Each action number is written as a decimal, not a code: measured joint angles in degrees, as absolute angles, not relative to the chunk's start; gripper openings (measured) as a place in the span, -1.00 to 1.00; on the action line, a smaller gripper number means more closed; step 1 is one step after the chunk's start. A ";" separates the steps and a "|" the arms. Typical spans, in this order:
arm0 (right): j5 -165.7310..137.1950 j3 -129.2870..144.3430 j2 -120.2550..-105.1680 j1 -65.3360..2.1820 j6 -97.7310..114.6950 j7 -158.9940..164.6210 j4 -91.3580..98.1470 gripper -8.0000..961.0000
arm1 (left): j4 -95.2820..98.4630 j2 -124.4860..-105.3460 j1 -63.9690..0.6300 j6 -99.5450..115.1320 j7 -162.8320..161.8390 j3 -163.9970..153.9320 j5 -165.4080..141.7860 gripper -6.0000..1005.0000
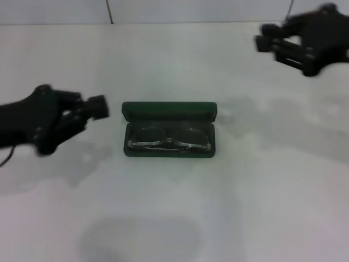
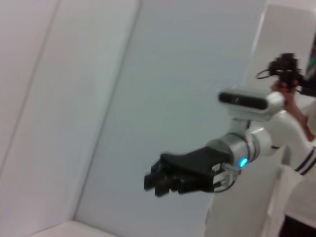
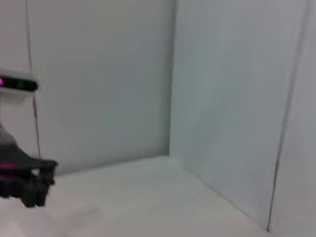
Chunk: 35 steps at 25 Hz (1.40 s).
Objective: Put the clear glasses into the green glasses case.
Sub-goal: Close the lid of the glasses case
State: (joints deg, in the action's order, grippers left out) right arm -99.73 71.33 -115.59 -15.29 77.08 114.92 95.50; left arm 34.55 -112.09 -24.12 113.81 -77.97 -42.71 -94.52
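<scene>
Clear glasses (image 1: 169,139) are seated in the open green glasses case (image 1: 169,113), between both grippers. Left gripper (image 1: 95,107) just beside, right gripper (image 1: 267,42) well apart; both are nearly closed.

No readable text, label, brand or number anywhere — not on the green glasses case (image 1: 169,112), not on either arm.

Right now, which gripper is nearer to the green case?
Left. The left gripper is just beside the case, off its left end. The right gripper is farther away, beyond its right end.
</scene>
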 joint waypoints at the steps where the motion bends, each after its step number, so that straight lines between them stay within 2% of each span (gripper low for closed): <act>1: -97.55 69.29 -115.59 -14.75 78.84 112.89 92.33 -0.60 | 34.55 -112.18 -25.71 112.95 -78.20 -42.69 -95.11 -0.88; 8: -85.44 50.35 -115.54 -14.19 91.30 99.88 67.22 -0.60 | 34.54 -111.78 -37.11 102.61 -83.81 -42.85 -98.66 -0.87; 11: -84.92 42.67 -115.49 -14.31 96.08 95.63 60.21 -0.60 | 34.15 -112.16 -41.49 97.64 -86.03 -42.84 -104.05 -0.87; 15: -85.21 39.35 -115.44 -13.66 99.58 92.02 55.55 -0.55 | 33.66 -115.25 -45.99 90.86 -86.82 -42.83 -112.32 -0.86; 17: -85.33 39.08 -115.40 -13.24 100.32 90.83 53.38 -0.50 | 33.52 -116.85 -47.36 87.42 -87.11 -42.87 -115.36 -0.76; 19: -85.24 38.57 -115.39 -13.14 101.06 89.39 51.14 -0.48 | 33.26 -118.47 -48.17 84.01 -87.29 -42.90 -117.70 -0.67; 22: -85.57 37.30 -115.38 -13.12 100.99 88.56 49.02 -0.47 | 31.31 -119.70 -48.44 78.94 -87.23 -43.83 -118.41 -0.55; 29: -86.73 36.27 -115.29 -13.02 100.56 87.02 46.10 -0.47 | 27.75 -119.68 -47.92 72.40 -86.63 -48.16 -115.60 -0.40; 35: -86.75 36.22 -115.23 -13.40 100.28 86.38 44.39 -0.46 | 27.69 -119.43 -46.63 72.08 -86.93 -48.17 -115.80 -0.46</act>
